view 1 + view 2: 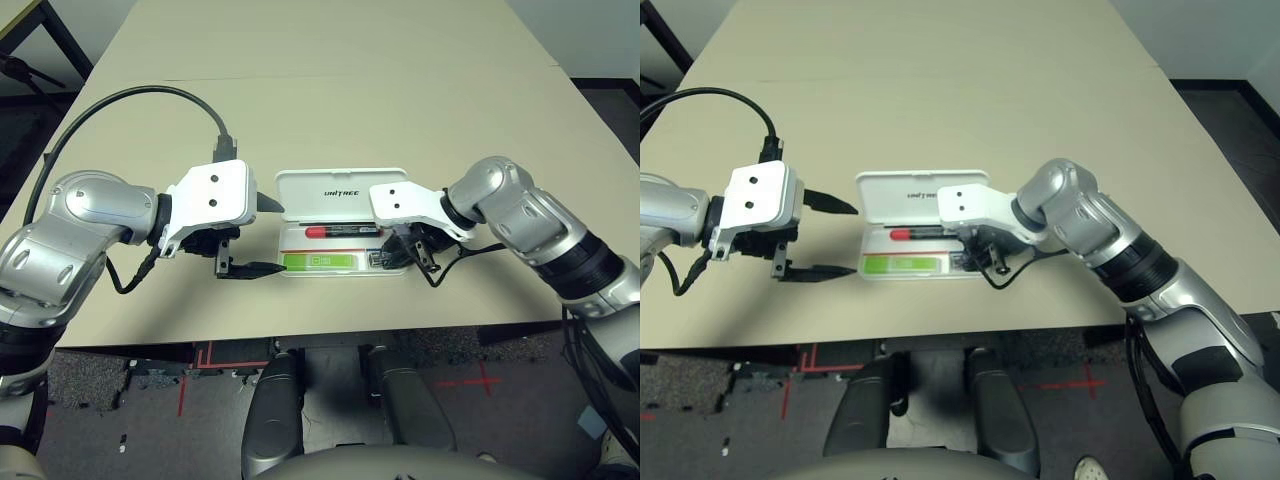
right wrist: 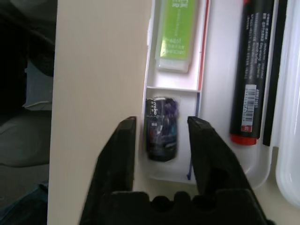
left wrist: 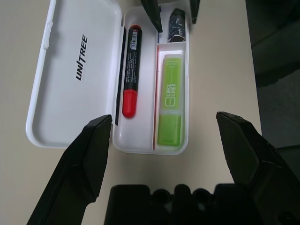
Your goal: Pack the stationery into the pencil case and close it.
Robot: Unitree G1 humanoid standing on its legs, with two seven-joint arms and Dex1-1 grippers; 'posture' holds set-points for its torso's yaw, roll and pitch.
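Silver and jointed, left forearm (image 1: 45, 265) and right forearm (image 1: 555, 240) of mine reach in over the tabletop (image 1: 420, 120) from either side. At the end of the left one, my left tool (image 3: 165, 118) stands wide, its two black fingers spread with nothing between them, just beside the left end of the pencil case (image 3: 144, 136). My right tool (image 2: 164, 122) is spread too, though less widely, hovering over the case's right end with its fingers apart.

Along the case's near side, the lime-green highlighter (image 3: 170, 98) lies flat in the long compartment. The small dark block (image 2: 161, 129) sits in the short compartment to its right (shiny, with some white lettering), under my right tool. Past the divider (image 3: 156, 93), striped red and blue, the marker (image 3: 132, 70) lies lengthwise in the back compartment, red cap toward my left and black barrel toward my right.

Farther off, the white lid (image 1: 300, 190) stands open behind the marker, its UNITREE lettering showing. Beyond it the pale tabletop stretches away.
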